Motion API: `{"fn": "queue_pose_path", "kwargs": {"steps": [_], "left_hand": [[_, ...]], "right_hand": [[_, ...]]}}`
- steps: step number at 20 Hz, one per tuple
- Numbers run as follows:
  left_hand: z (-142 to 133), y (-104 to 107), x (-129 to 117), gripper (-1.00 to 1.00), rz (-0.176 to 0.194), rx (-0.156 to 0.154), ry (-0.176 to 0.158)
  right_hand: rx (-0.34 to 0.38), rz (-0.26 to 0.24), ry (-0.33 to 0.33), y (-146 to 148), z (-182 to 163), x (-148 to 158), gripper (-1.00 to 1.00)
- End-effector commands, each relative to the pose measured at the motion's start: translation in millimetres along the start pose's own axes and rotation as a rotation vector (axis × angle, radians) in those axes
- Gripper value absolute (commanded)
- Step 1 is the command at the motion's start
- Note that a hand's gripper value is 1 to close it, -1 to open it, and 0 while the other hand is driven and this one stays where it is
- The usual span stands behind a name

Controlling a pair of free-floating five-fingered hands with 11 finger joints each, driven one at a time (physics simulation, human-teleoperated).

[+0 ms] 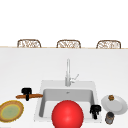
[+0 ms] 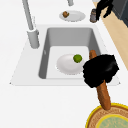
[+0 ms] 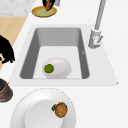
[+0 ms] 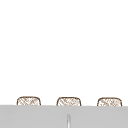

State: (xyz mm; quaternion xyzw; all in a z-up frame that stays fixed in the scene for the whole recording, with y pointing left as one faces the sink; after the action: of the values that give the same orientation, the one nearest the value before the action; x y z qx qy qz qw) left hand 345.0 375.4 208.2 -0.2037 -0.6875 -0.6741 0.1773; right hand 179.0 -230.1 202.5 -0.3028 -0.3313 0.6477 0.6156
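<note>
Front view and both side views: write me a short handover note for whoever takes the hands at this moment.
Left hand: curled round the brown rolling pin, which is held above the counter left of the sink, one end by the yellow-rimmed plate.
Right hand: in the air at the sink's right rim, holding nothing, beside a small dark jar.
In the basin: a white plate with a green lime on it.
Right counter: a white plate bearing a small brown item.
Done: the pin is gripped and lifted.

No legible text or labels
</note>
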Motion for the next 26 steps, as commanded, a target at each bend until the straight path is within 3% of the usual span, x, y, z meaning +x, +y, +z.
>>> {"fn": "queue_pose_path", "kwargs": {"steps": [1, 17, 26], "left_hand": [[-30.8, 5.3, -6.0, 1.0, 0.012, 0.001, 0.0], [-157.2, 7.8, -36.6, 1.0, 0.012, -0.026, 0.018], [-226.7, -26.6, -60.6, 1.0, 0.023, -0.052, 0.037]], "right_hand": [[0.0, 0.0, 0.0, 0.0, 0.0, 0.0, 0.0], [0.0, 0.0, 0.0, 0.0, 0.0, 0.0, 0.0], [0.0, 0.0, 0.0, 0.0, 0.0, 0.0, 0.0]]}}
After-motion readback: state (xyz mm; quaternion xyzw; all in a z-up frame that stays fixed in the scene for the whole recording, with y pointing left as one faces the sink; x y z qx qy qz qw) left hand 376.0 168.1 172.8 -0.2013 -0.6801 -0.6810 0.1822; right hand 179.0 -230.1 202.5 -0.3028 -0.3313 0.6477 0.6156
